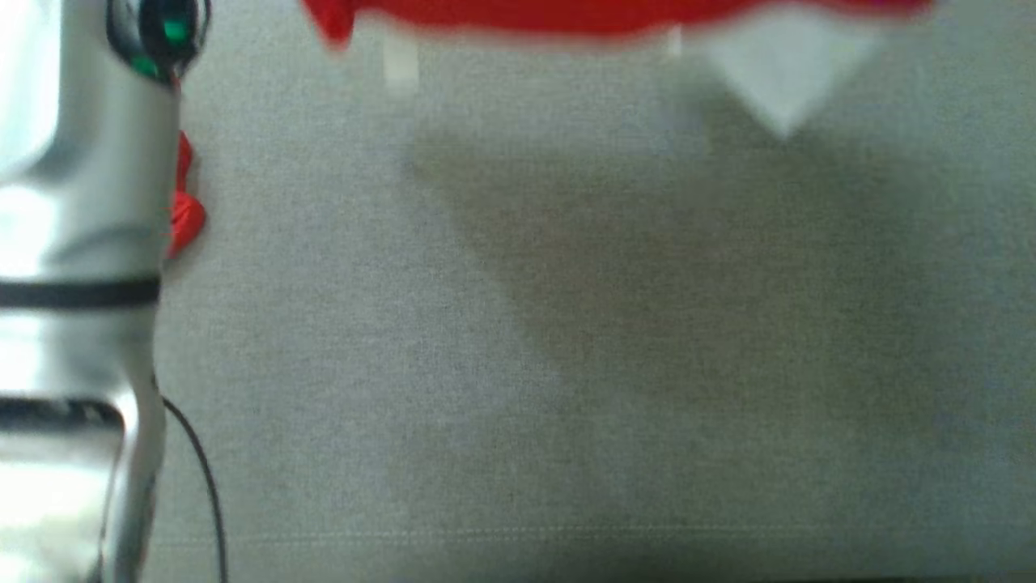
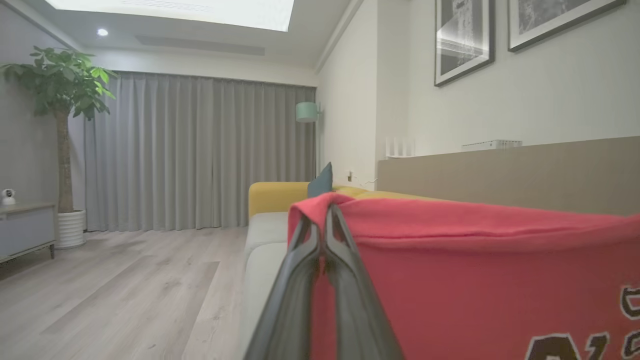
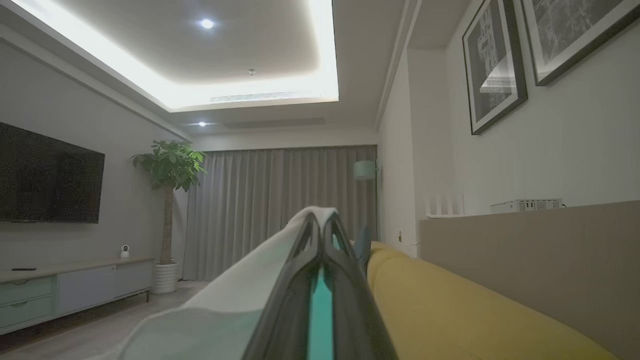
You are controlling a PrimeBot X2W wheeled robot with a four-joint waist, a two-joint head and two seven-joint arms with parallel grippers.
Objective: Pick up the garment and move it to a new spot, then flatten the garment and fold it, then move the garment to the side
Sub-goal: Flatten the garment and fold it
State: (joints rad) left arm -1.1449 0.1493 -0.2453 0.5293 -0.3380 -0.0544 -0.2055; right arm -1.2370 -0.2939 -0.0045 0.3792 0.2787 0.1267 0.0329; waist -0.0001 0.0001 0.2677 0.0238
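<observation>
Closest to the lens in the left wrist view, the left gripper point(image 2: 324, 212) has its two dark fingers pressed together on a corner of the red garment point(image 2: 450, 260). The top hem runs taut away to the right of that view, and the cloth hangs below it as a flat sheet with black-and-white lettering point(image 2: 575, 345) low down. In the right wrist view the right gripper point(image 3: 320, 220) is likewise clamped, its fingers shut on a fold of pale cloth point(image 3: 240, 295), which I take to be a white part of the same garment.

From the head camera the garment shows as a blurred red band along the top edge with a white point hanging under it. It is held up, well clear of the grey seat point(image 1: 566, 364), on which it throws a broad shadow point(image 1: 647, 267). The pale left forearm point(image 1: 73, 243) rises at the left, with a bit of red peeking out beside it. A yellow backrest point(image 3: 450, 310) lies beyond the right gripper.

As I judge it, the pick-up is done and the garment is spread between both grippers, mid-carry. Setting it down at the new spot, flattening, folding and moving it aside are all left to do.
</observation>
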